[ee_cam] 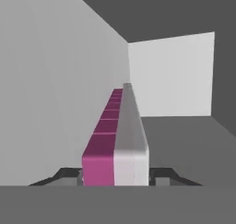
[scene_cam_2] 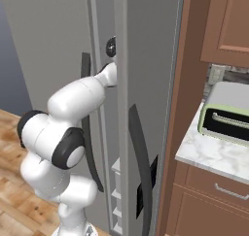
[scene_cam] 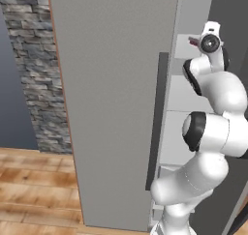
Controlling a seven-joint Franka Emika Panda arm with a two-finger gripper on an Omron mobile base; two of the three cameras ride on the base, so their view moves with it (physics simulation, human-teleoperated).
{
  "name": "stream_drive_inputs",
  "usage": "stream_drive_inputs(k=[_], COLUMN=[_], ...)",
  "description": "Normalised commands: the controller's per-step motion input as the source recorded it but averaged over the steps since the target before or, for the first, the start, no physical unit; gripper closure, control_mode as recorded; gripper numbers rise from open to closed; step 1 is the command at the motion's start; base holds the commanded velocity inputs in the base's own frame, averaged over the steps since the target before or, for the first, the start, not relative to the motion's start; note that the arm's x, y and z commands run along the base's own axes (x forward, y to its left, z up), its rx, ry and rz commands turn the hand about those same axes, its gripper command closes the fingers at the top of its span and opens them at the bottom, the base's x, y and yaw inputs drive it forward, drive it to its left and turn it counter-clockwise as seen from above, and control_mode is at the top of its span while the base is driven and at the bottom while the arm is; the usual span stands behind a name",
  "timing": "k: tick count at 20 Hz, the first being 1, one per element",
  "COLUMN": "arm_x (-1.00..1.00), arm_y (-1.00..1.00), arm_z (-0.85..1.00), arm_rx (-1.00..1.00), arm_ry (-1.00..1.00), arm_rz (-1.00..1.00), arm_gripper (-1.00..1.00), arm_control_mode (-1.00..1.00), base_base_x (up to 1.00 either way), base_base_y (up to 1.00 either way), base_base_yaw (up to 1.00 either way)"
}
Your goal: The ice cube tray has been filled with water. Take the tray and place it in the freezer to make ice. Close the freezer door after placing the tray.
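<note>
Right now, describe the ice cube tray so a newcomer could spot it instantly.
Start at the big grey refrigerator; its freezer door stands open and the arm reaches into the compartment. In the hand view, the ice cube tray runs away from the gripper, clamped between its fingertips. It is the one long narrow piece with magenta cells and a pale rim against plain grey-white walls.

Inside the tall grey freezer (scene_cam: 193,108), a flat grey shelf floor (ee_cam: 184,140) runs back to a pale rear wall, with a light side wall on one side. The long pink-lilac ice cube tray (ee_cam: 115,131) extends lengthwise over this shelf; whether it touches the surface cannot be told.
</note>
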Motion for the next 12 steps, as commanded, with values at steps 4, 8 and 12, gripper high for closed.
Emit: stream_drive_inputs(k=[4,8,12], arm_x=[0.34,0.37,0.27], arm_y=[-0.43,-0.29,-0.11], arm_z=[0.0,0.0,0.0], arm_rx=[0.0,0.0,0.0], arm_ry=[0.07,0.1,0.17], arm_rz=[0.02,0.03,0.01], arm_gripper=[-1.0,-1.0,-1.0], arm_control_mode=[-1.0,-1.0,-1.0], base_base_x=[0.0,0.0,0.0], base_base_y=[0.0,0.0,0.0], base_base_yaw=[0.0,0.0,0.0])
